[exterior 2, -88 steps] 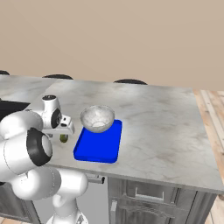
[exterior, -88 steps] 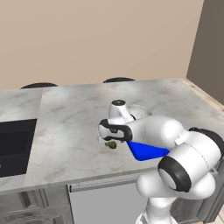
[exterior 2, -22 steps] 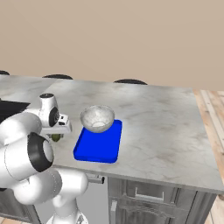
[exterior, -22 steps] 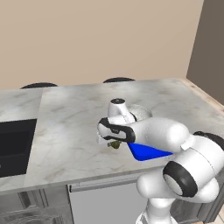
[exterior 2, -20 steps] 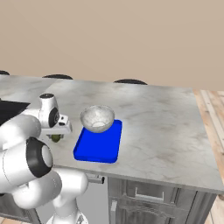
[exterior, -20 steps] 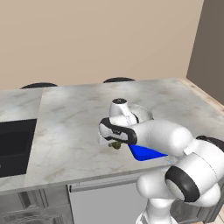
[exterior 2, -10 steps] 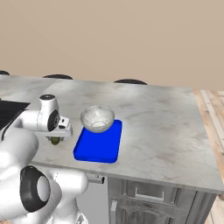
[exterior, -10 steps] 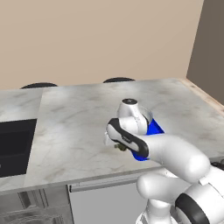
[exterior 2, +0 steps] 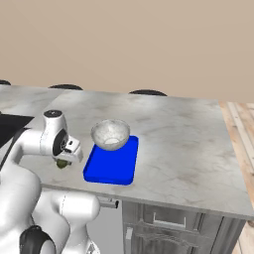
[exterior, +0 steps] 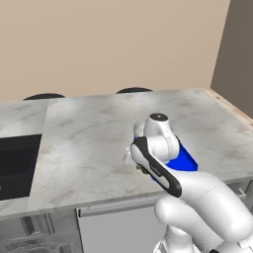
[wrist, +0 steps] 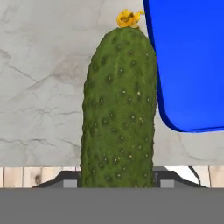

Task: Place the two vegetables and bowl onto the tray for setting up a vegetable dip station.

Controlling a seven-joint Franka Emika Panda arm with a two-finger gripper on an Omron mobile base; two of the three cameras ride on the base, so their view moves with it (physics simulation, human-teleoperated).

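Cucumber clamped lengthwise in pincer, just off tray's near-left corner, above counter | held end-on, prob. for carry over low rim | bowl sits on tray's far end; near blue part bare, room to set down | counter front edge close below, watch drop.

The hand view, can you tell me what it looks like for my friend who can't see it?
A bumpy dark green cucumber with a little yellow flower at its far end stands up the middle of the picture, between the gripper's two dark finger tips. Behind it is a grey marble counter, with a corner of the bright blue tray on the right.
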